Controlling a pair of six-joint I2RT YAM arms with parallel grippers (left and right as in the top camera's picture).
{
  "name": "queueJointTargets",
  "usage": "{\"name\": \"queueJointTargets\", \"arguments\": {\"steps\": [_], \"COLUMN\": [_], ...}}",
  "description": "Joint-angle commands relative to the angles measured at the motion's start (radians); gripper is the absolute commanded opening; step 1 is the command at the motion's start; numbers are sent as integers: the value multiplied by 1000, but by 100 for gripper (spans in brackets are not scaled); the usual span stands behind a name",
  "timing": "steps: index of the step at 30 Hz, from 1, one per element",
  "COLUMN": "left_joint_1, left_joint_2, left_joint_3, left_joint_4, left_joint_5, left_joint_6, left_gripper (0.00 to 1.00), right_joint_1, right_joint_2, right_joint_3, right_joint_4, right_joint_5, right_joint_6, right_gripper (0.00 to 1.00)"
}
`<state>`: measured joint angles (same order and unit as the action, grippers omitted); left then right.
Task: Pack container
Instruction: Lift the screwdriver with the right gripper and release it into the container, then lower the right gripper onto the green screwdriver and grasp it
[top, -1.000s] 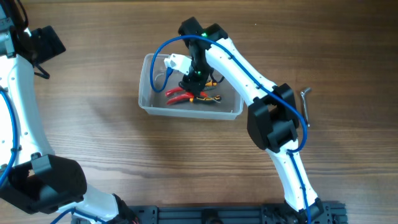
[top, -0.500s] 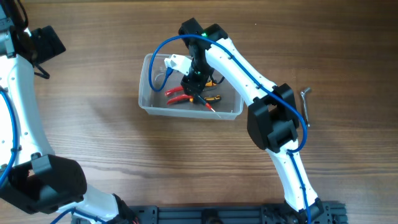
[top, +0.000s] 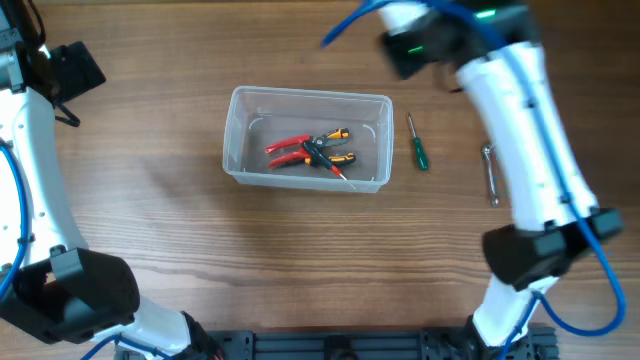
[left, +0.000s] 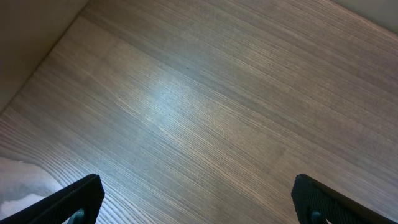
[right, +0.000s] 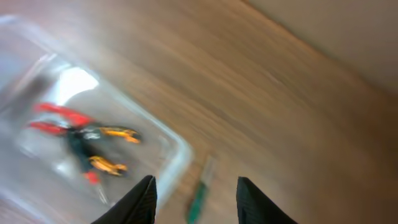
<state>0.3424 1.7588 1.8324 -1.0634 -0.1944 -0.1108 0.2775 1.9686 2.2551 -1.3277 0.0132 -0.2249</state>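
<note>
Container (top: 240, 172) has the pliers (top: 310, 152) now, right fingers (right: 140, 200) backed out open and empty, left fingers (left: 74, 198) open too, screwdriver (top: 416, 146) probably next.

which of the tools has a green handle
The screwdriver lying outside the container; inside it are red-handled pliers and orange-handled pliers.

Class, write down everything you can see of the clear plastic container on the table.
The container is a clear, translucent plastic tub, rectangular with rounded corners and a thick rim. It sits upright and lidless on the wooden table, its long side running left to right. Inside lie red-handled pliers and orange-handled pliers, close together. A green screwdriver lies on the table just beyond its right end, apart from it.
</note>
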Motion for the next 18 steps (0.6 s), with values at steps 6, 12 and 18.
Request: {"name": "queueJointTargets", "arguments": {"steps": [6,12,18], "left_joint_1": [3,3,3], "left_joint_2": [-10,-10,-10], "left_joint_3": [13,13,13], "left_joint_4": [0,0,0], "left_joint_5": [-5,-5,-5], "left_joint_6": [-10,-10,-10], "left_gripper": [100,100,100], "right_joint_1": [-225,-216,-216], "right_joint_2": [55,55,55], "right_joint_3": [-162,-423,-689], "right_joint_4": [-33,63,212], "right_joint_5": [-108,-108,-121], "right_joint_6": [138,176,202], "right_gripper": [36,35,36]}}
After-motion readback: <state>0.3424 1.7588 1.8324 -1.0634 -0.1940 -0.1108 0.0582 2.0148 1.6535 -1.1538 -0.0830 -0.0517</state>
